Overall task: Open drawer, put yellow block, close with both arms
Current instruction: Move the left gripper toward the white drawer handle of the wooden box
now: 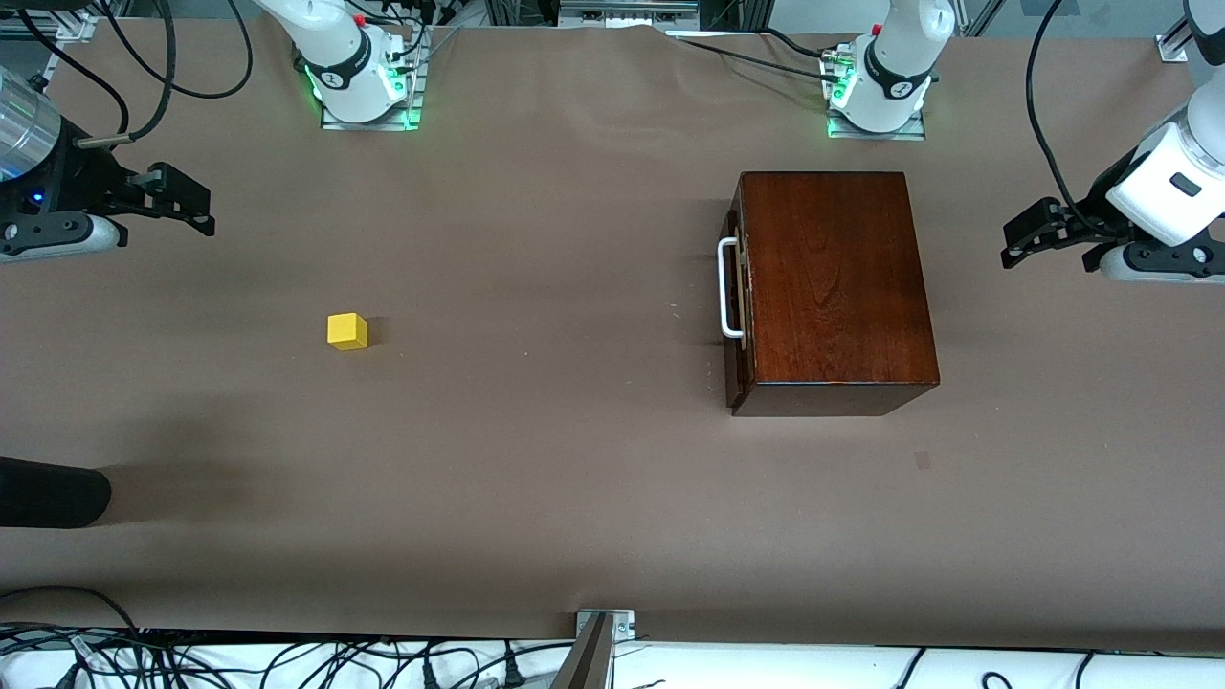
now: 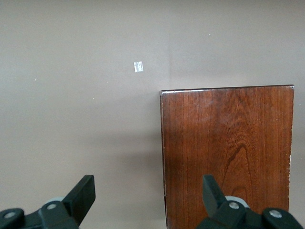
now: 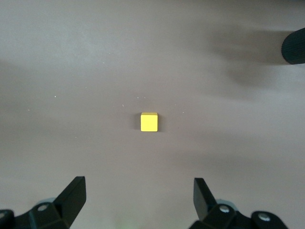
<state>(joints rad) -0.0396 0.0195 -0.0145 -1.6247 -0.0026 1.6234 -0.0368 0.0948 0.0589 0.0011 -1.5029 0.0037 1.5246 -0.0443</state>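
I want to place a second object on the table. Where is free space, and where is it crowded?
Bare table lies between the yellow block and the wooden box, and nearer the front camera than both. Keep the patch before the drawer handle free. The right gripper and left gripper crowd the table's ends.

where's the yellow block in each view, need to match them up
Front view: the yellow block sits on the bare table toward the right arm's end, well apart from the wooden box.
Left wrist view: not in it; only the box top and the table show.
Right wrist view: the block lies mid-picture on the table, ahead of the open right gripper.
Shared landmark: the dark rounded object at the table's edge.
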